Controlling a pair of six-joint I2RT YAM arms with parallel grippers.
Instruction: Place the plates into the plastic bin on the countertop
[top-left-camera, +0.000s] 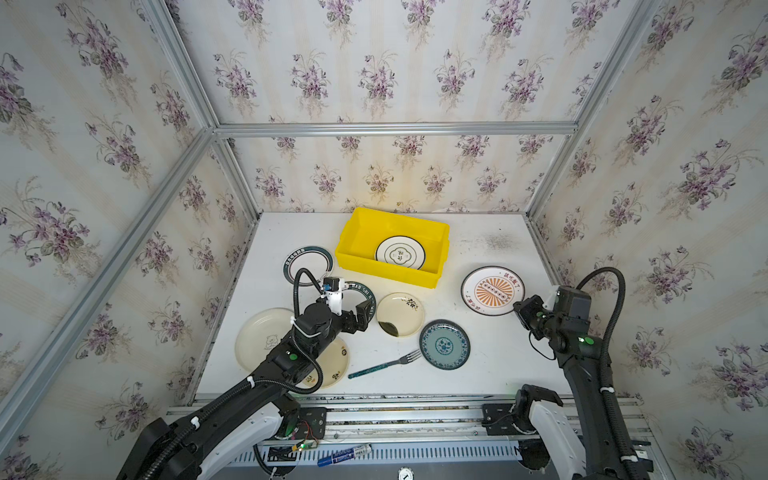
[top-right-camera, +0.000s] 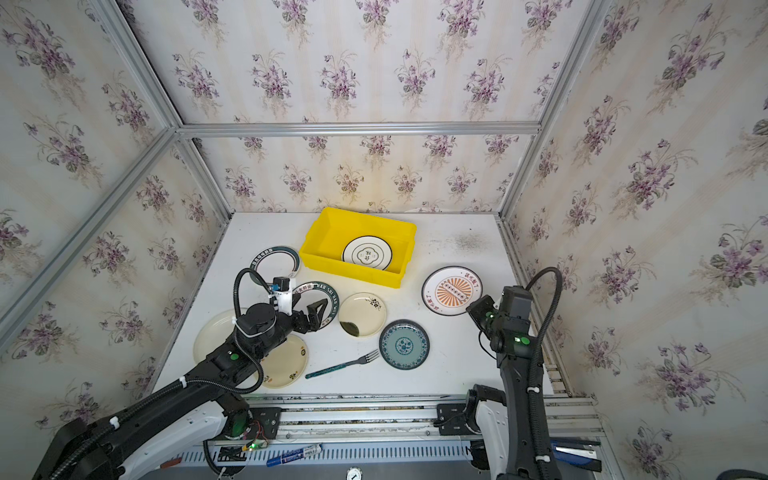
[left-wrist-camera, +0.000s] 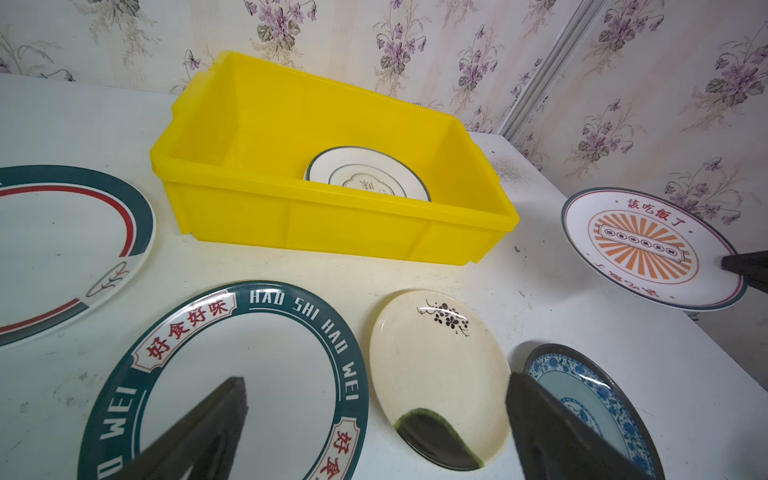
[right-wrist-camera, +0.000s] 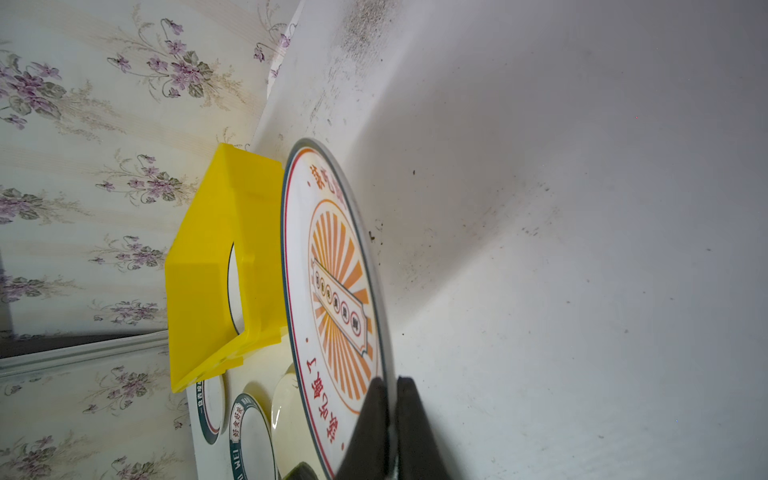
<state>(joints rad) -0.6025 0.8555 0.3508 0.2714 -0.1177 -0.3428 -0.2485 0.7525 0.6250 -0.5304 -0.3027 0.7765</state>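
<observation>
Top views: plastic bin (top-left-camera: 386, 275) sits toward the back of the worktop (top-left-camera: 490, 365). One white plate (top-left-camera: 400, 252) lies flat inside, at the bin's right end. Seven other plates are outside the bin. Left claw (top-left-camera: 360, 318) hovers over the lettered teal-rimmed plate (top-left-camera: 369, 291), just in front of the bin. Right claw (top-left-camera: 519, 309) is at the near edge of the orange sunburst plate (top-left-camera: 492, 290), right of the bin. Fork (top-left-camera: 384, 363) lies near the front.

Left wrist view: left claw's jaws are spread wide with nothing between them. Below are the lettered teal-rimmed plate and a cream plate (left-wrist-camera: 436, 374), side by side.

Right wrist view: right claw is pinched tight on the rim of the orange sunburst plate, which is raised off the worktop.
</observation>
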